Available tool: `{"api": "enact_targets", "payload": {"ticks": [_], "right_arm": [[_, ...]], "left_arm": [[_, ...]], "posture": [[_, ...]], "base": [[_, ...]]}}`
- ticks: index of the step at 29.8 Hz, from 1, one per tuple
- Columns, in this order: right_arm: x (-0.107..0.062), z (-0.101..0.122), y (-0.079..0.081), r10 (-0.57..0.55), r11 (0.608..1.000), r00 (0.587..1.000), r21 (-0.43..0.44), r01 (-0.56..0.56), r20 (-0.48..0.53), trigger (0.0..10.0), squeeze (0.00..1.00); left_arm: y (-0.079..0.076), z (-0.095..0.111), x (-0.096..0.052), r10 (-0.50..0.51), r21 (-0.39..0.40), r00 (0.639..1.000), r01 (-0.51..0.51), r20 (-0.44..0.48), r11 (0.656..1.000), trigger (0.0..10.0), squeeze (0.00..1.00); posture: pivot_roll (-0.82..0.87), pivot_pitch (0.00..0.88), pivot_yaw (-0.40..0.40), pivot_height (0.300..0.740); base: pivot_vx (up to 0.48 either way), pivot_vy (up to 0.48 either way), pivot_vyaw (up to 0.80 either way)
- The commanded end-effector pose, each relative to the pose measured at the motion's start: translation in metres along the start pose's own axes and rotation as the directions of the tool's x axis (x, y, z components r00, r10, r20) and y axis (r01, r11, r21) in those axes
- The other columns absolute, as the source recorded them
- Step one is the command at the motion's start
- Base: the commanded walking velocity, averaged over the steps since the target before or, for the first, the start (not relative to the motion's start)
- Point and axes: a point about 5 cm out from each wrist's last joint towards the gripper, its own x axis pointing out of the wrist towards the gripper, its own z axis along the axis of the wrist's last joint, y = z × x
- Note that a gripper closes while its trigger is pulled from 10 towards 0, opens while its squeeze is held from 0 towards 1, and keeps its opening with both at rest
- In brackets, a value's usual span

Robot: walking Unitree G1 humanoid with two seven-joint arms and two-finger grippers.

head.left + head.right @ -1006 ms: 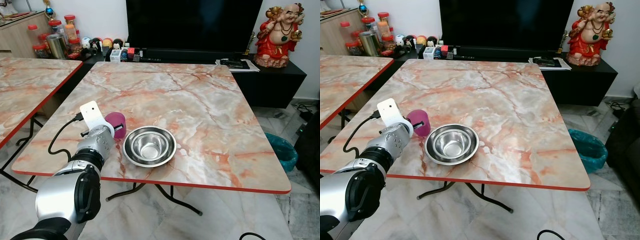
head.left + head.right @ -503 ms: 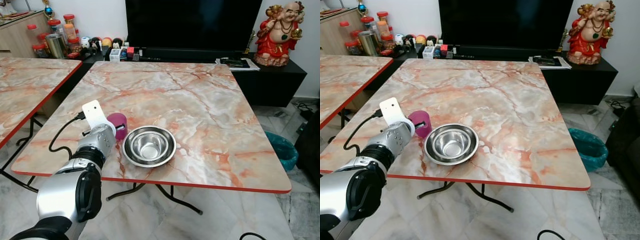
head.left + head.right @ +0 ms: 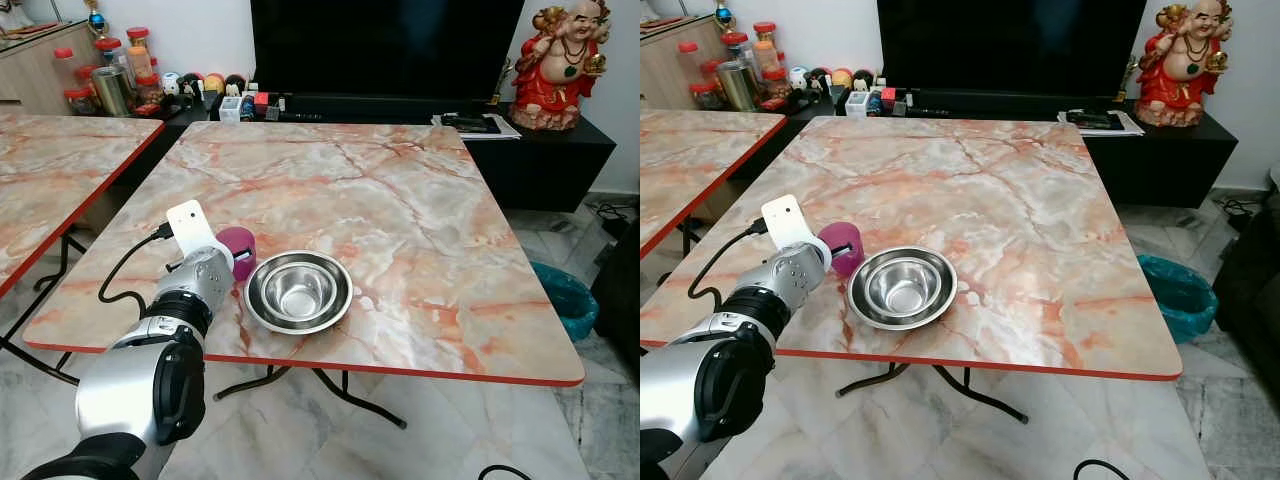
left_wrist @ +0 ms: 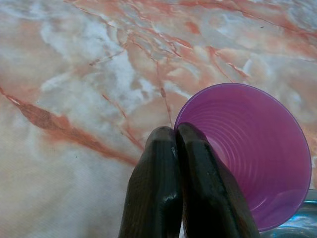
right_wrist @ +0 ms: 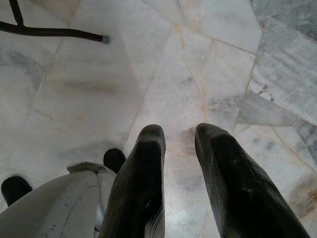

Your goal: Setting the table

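Note:
A purple plastic cup (image 3: pixel 238 243) is close to the left of a steel bowl (image 3: pixel 298 291), near the front left corner of the marble table (image 3: pixel 400 190). My left gripper (image 3: pixel 233 262) reaches over that corner and is shut on the cup's near rim. In the left wrist view the two black fingers (image 4: pixel 158 188) press together on the rim of the cup (image 4: pixel 247 153), whose open mouth faces the camera. I cannot tell whether the cup rests on the tabletop. My right gripper (image 5: pixel 178 136) hangs idle over the floor, its fingers apart.
A second marble table (image 3: pixel 60 170) stands to the left with a gap between. Behind are a TV bench with jars (image 3: pixel 110 80), small items and a red figurine (image 3: pixel 565 65). A teal bin (image 3: pixel 565 300) sits on the floor at the right. A table leg (image 5: pixel 54 32) lies near the right arm.
My left arm has edged slightly forward and right with the cup, closer to the bowl. The bowl has stayed put.

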Motion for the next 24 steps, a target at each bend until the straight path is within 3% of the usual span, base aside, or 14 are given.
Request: {"api": "enact_targets", "payload": {"ticks": [1, 2, 3, 8, 9, 10, 12, 13, 14, 15, 24], "right_arm": [[0.000, 0.000, 0.000, -0.003, 1.000, 1.000, 0.012, 0.003, 0.003, 10.0, 0.00], [0.000, 0.000, 0.000, -0.004, 1.000, 1.000, 0.013, 0.004, 0.004, 10.0, 0.00], [0.000, 0.000, 0.000, -0.003, 1.000, 1.000, 0.012, 0.003, 0.004, 10.0, 0.00], [0.000, 0.001, 0.000, -0.002, 1.000, 1.000, 0.012, 0.002, 0.006, 10.0, 0.00], [0.000, 0.001, 0.000, -0.002, 1.000, 1.000, 0.013, 0.002, 0.006, 10.0, 0.00], [0.000, 0.001, 0.000, -0.002, 1.000, 1.000, 0.013, 0.002, 0.006, 10.0, 0.00], [0.000, 0.001, 0.001, -0.001, 1.000, 1.000, 0.014, 0.001, 0.006, 10.0, 0.00], [0.000, 0.002, 0.001, -0.002, 1.000, 1.000, 0.014, 0.001, 0.006, 10.0, 0.00], [0.000, 0.002, 0.001, -0.002, 1.000, 1.000, 0.014, 0.002, 0.006, 10.0, 0.00], [0.000, 0.002, 0.001, -0.002, 1.000, 1.000, 0.014, 0.002, 0.006, 10.0, 0.00], [0.001, 0.002, 0.001, -0.003, 1.000, 1.000, 0.014, 0.003, 0.008, 10.0, 0.00]], "left_arm": [[0.000, 0.002, 0.000, 0.012, 0.001, 1.000, -0.012, 0.005, 1.000, 10.0, 0.00], [0.000, 0.002, 0.000, 0.015, 0.004, 1.000, -0.015, 0.007, 1.000, 10.0, 0.02], [0.001, 0.002, 0.000, 0.016, 0.004, 1.000, -0.016, 0.008, 1.000, 10.0, 0.15], [0.001, 0.003, 0.000, 0.020, -0.006, 1.000, -0.019, 0.015, 1.000, 10.0, 0.15], [0.001, 0.004, 0.000, 0.024, -0.009, 1.000, -0.023, 0.019, 1.000, 10.0, 0.77], [0.002, 0.005, 0.000, 0.026, -0.010, 0.999, -0.026, 0.020, 1.000, 10.0, 1.00], [0.001, 0.005, 0.000, 0.021, -0.013, 1.000, -0.021, 0.023, 1.000, 10.0, 1.00], [0.001, 0.006, -0.001, 0.019, -0.015, 0.999, -0.019, 0.027, 1.000, 10.0, 0.18], [0.001, 0.007, -0.001, 0.019, -0.017, 0.999, -0.018, 0.030, 1.000, 10.0, 0.18], [0.001, 0.008, -0.001, 0.019, -0.019, 0.999, -0.019, 0.033, 1.000, 10.0, 0.00], [-0.002, 0.014, -0.002, 0.004, -0.042, 0.998, -0.002, 0.064, 0.999, 10.0, 0.00]], "posture": [[-0.05, 0.022, -0.002, 0.740], [-0.05, 0.022, -0.002, 0.740], [-0.05, 0.022, -0.002, 0.740], [-0.05, 0.020, -0.003, 0.740], [-0.05, 0.020, -0.003, 0.740], [-0.05, 0.020, -0.003, 0.740], [-0.05, 0.018, -0.003, 0.740], [-0.05, 0.017, -0.003, 0.740], [-0.05, 0.018, -0.002, 0.740], [-0.05, 0.018, -0.002, 0.740], [-0.05, 0.014, -0.005, 0.740]], "base": [[0.000, 0.000, 0.00], [0.000, 0.000, 0.00], [0.000, 0.000, 0.00], [0.000, 0.000, 0.00], [0.000, 0.000, 0.00], [0.000, 0.000, 0.00], [0.000, 0.000, 0.00], [0.000, 0.000, 0.00], [0.000, 0.000, 0.00], [0.000, 0.000, 0.00], [0.000, 0.000, 0.00]]}}
